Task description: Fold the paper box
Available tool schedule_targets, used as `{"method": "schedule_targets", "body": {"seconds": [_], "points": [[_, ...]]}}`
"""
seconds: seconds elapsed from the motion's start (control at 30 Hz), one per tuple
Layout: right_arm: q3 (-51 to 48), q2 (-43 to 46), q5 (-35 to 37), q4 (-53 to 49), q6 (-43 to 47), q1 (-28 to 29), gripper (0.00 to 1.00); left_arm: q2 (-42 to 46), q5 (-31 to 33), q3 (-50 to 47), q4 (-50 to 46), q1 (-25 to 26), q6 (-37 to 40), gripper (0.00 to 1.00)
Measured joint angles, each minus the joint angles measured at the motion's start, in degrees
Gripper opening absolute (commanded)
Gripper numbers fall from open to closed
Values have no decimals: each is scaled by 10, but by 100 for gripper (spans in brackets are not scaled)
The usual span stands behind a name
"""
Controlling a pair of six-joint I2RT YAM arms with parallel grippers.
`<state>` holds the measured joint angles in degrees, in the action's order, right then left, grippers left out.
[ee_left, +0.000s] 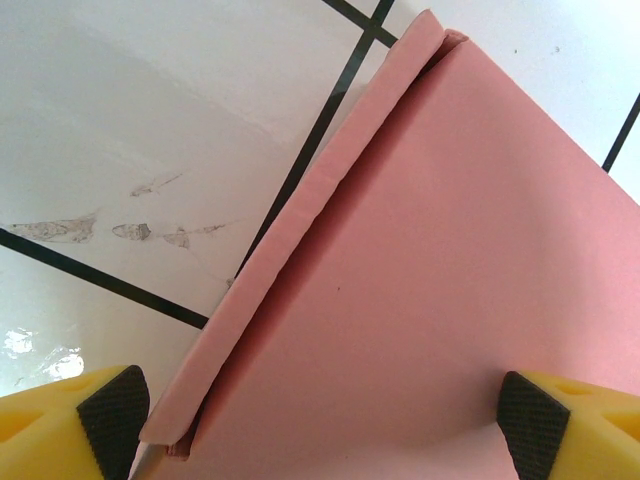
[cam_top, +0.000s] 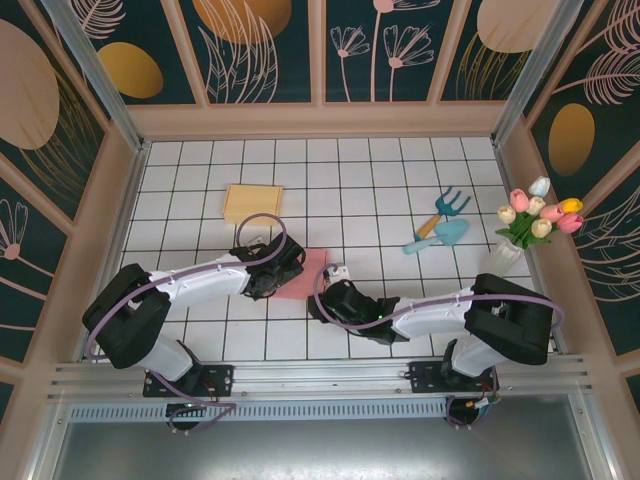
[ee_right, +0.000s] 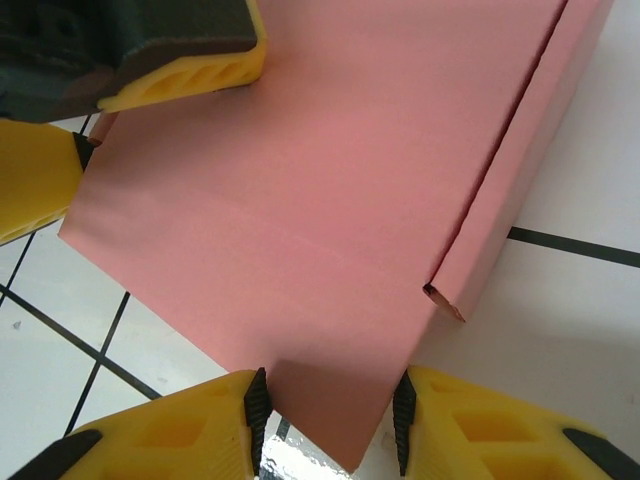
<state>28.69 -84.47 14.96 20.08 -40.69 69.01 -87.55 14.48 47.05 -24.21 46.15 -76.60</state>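
- We're seeing the pink paper box (cam_top: 308, 268) lying flat on the desk (cam_top: 350, 180), between both arms.
- Left tool (ee_left: 325, 415) is spreading wide over its folded edge.
- Right tool (ee_right: 330, 410) is pinching a corner.
- We're judging it light, thin and easily creased, so gripping at the flap edges looks best.

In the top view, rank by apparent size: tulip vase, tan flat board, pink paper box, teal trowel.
1. tulip vase, flowers included; it stands taller, so nearer the camera.
2. tan flat board.
3. teal trowel.
Unranked: pink paper box, partly covered; its visible part looks close to the board's.
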Motion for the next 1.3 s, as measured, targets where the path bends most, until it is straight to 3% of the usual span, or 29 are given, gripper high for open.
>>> {"method": "schedule_targets", "body": {"seconds": [1.3], "points": [[39, -1, 65, -78, 28, 26, 56, -11, 9, 5, 11, 0, -3, 92]]}}
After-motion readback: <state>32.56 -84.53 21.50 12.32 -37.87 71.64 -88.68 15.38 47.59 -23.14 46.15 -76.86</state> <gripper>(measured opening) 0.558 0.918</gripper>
